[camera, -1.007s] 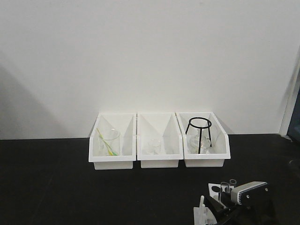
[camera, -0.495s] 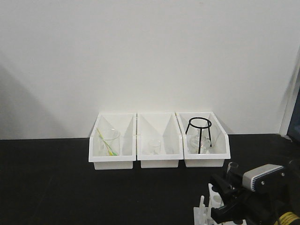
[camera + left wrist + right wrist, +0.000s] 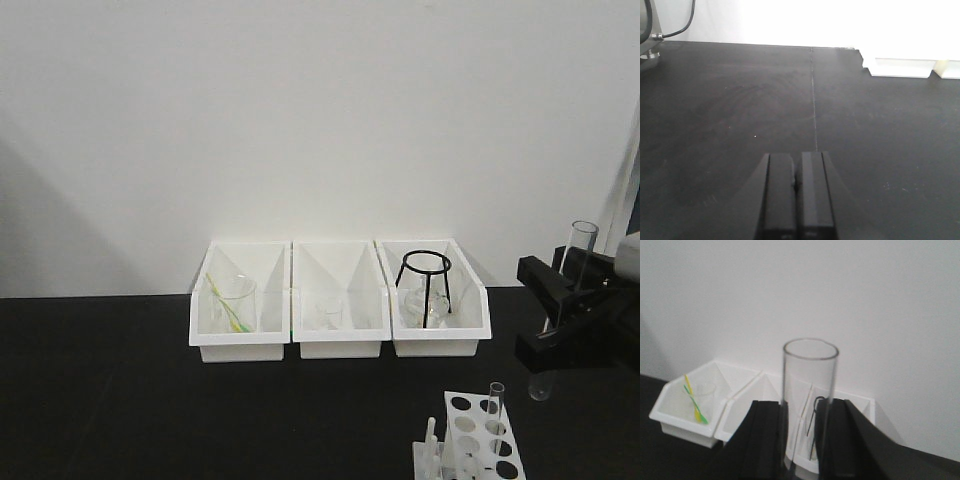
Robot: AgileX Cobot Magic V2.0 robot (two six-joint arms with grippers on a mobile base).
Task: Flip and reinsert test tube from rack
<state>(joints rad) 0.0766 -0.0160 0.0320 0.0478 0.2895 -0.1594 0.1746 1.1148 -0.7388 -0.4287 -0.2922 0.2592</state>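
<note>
My right gripper (image 3: 555, 312) is shut on a clear glass test tube (image 3: 578, 243) and holds it upright high above the table at the right edge, open rim up, rounded end (image 3: 540, 387) hanging below the jaws. In the right wrist view the tube (image 3: 810, 385) stands clamped between the black fingers (image 3: 767, 440). The white rack (image 3: 478, 428) sits on the black table at the bottom right with a second look-alike tube (image 3: 496, 402) standing in it. My left gripper (image 3: 796, 195) is shut and empty, low over bare black table.
Three white bins (image 3: 338, 300) stand in a row against the back wall: the left holds a beaker with a yellow-green stick (image 3: 232, 305), the middle a small glass, the right a black wire tripod (image 3: 427, 283). The bins also show at the top right in the left wrist view (image 3: 900, 65).
My right gripper has risen from the rack and moved up and right, lifting one test tube out; one tube stays in the rack.
</note>
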